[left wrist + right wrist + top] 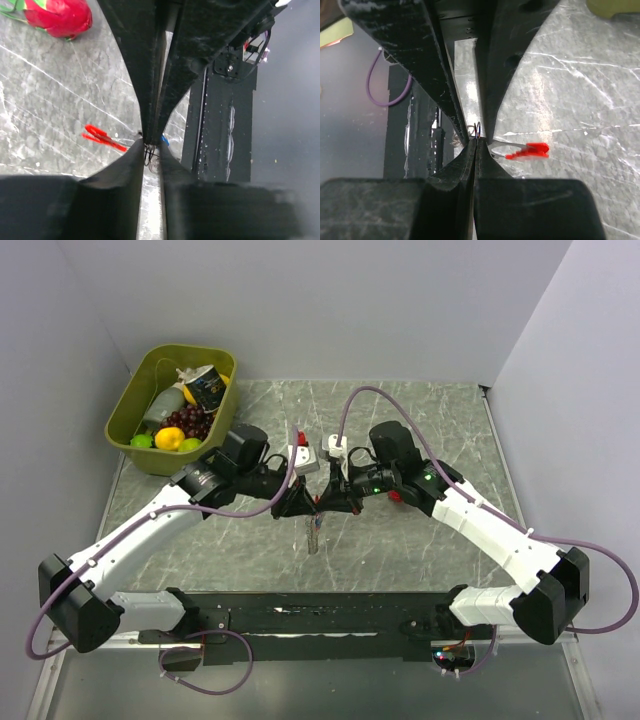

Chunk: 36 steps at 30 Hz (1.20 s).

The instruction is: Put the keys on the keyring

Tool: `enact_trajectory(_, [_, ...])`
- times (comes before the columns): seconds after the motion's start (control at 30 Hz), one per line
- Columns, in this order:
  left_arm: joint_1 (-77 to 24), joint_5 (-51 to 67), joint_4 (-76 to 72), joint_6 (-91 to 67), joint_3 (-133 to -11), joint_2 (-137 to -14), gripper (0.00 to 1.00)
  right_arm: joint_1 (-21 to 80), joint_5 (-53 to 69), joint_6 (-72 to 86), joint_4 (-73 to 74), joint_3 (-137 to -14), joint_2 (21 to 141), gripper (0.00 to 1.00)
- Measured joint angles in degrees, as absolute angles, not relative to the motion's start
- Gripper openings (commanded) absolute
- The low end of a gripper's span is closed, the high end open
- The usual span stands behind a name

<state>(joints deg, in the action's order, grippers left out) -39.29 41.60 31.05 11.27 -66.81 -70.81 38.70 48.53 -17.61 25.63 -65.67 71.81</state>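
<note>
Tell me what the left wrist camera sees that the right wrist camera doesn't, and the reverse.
Only the left wrist view: a red toy fruit and a blue speck by the fingertips. Only the right wrist view: a purple cable. Both: the red clip, the marble table, and a shut pincer, the left pincer or the right pincer.

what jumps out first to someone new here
The left gripper and right gripper meet tip to tip over the table, both pinching the keyring, which dangles below. At the far left corner sits a green bin of fruit.
</note>
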Motion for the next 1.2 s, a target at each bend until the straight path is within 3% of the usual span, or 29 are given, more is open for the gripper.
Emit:
enact_trajectory(0.07, [-39.4, 41.8, 31.3, 11.3, -66.8, -71.0, 0.01, 38.7, 48.2, -17.6, 25.6, -65.6, 71.8, 0.0])
enact_trajectory(0.57, [-39.4, 40.0, 27.5, 8.8, -63.4, -68.3, 0.01, 38.5, 48.5, -15.4, 22.5, -64.0, 71.3, 0.01])
enact_trajectory(0.63, [-39.4, 39.1, 24.5, 7.4, -61.0, -66.3, 0.01, 38.5, 48.7, -14.3, 20.8, -63.2, 70.9, 0.16])
enact_trajectory(0.67, [-39.4, 38.6, 23.2, 6.6, -59.9, -65.3, 0.01, 38.5, 48.6, -13.4, 19.8, -62.9, 70.7, 0.28])
enact_trajectory(0.73, [-39.4, 38.0, 20.2, 5.4, -57.9, -63.4, 0.01, 38.4, 48.2, -11.8, 17.5, -62.0, 69.8, 0.39])
enact_trajectory(0.77, [-39.5, 37.7, 18.5, 4.9, -56.8, -62.3, 0.01, 38.4, 47.7, -11.0, 15.9, -61.5, 69.2, 0.51])
enact_trajectory(0.87, [-39.5, 37.2, 13.5, 3.2, -52.8, -58.8, 0.01, 37.8, 47.1, -8.9, 12.0, -59.9, 66.5, 0.65])
enact_trajectory(0.97, [-39.5, 36.9, 8.4, 2.1, -49.2, -55.3, 0.01, 36.4, 46.7, -6.8, 7.8, -57.3, 62.9, 0.71])
enact_trajectory(1.2, [-39.5, 38.2, -0.8, -0.8, -44.9, -51.4, 0.01, 32.9, 50.9, -2.9, 0.0, -54.8, 60.7, 0.74])
